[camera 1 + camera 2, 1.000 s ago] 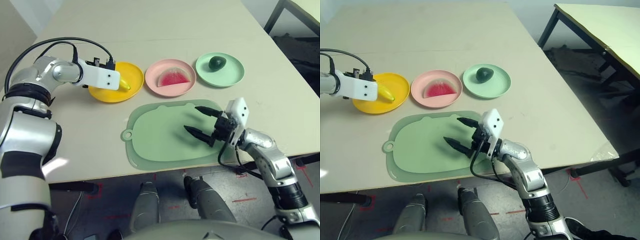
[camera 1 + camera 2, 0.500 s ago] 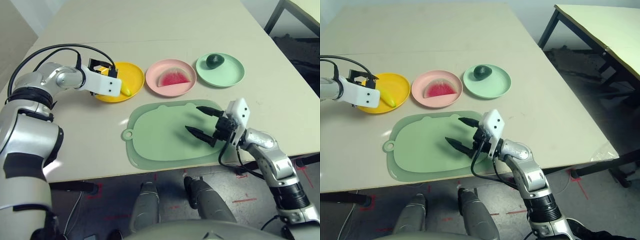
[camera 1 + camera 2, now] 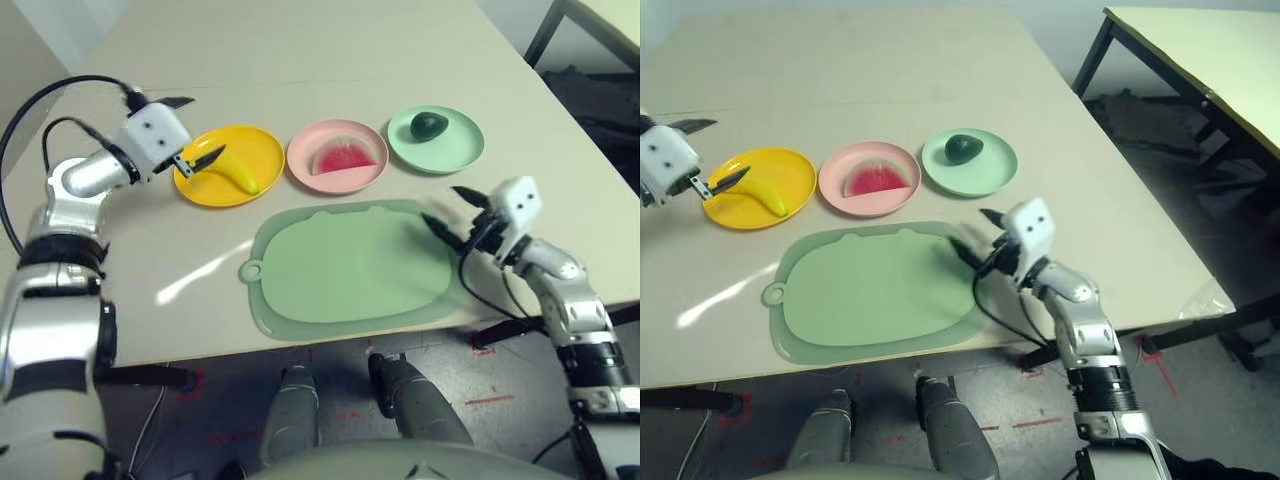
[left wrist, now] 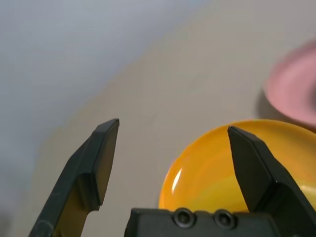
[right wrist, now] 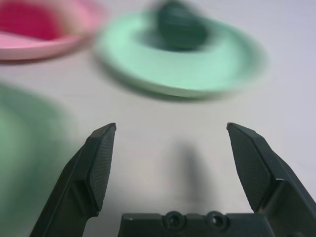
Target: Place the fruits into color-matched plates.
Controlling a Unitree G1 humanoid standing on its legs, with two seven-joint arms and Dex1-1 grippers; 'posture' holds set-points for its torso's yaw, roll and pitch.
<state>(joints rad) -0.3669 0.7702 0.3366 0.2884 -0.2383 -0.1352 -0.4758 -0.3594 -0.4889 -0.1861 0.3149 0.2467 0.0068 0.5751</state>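
Has drawn the left gripper [image 3: 208,125] back from the banana [image 3: 236,173] toward ten o'clock, and shifted the right gripper [image 3: 438,202] toward two. Holds nothing in either, with both pairs of fingers spread wide: on the left, probably to let the banana go cleanly; on the right, seemingly for want of anything to grasp.

Has the banana lying in the yellow plate [image 3: 262,146], at eleven o'clock from the mat [image 3: 350,270], with one end pointing toward four, matched yellow to yellow. Keeps the watermelon wedge [image 3: 345,156] in the pink plate [image 3: 308,178], at twelve, red going with pink. Carries the avocado [image 3: 429,125] in the mint green plate [image 3: 455,152], at one, set off toward that plate's eleven, green with green.

Looks finished with sorting; probably needs only to withdraw both arms without brushing the yellow plate's rim.
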